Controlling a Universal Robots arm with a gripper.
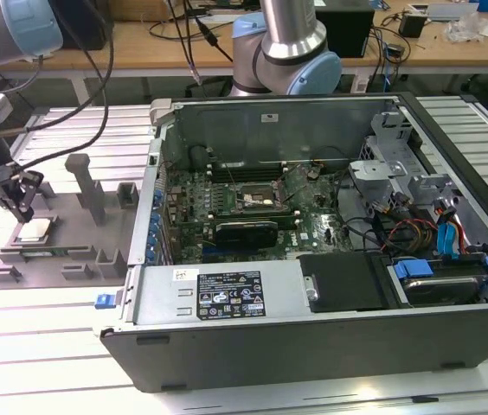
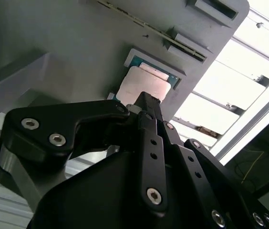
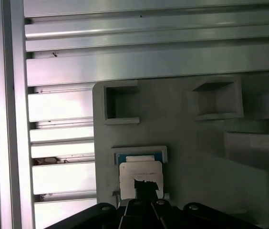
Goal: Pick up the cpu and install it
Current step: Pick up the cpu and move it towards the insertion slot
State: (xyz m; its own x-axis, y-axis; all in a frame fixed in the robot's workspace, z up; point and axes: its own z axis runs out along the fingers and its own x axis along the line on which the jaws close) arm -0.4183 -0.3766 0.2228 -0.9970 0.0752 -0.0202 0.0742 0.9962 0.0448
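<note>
1. One cpu (image 2: 141, 85) lies flat in its pocket on the grey fixture (image 1: 71, 235), outside the computer case (image 1: 270, 125).
2. Pincer (image 2: 146, 101) hangs just over it, clenched on nothing.
3. Judgement: centre squarely over the cpu, stay level, and grip its edges lightly so it lifts without tilting.

One cpu (image 1: 34, 230), one end effector (image 1: 24, 210), one grey fixture tray (image 1: 71, 226), one open computer case (image 1: 270, 121) and one motherboard (image 1: 218, 203).

Exterior view evenly bright; both wrist views dim, table slats (image 3: 63, 105) glaring white
</note>
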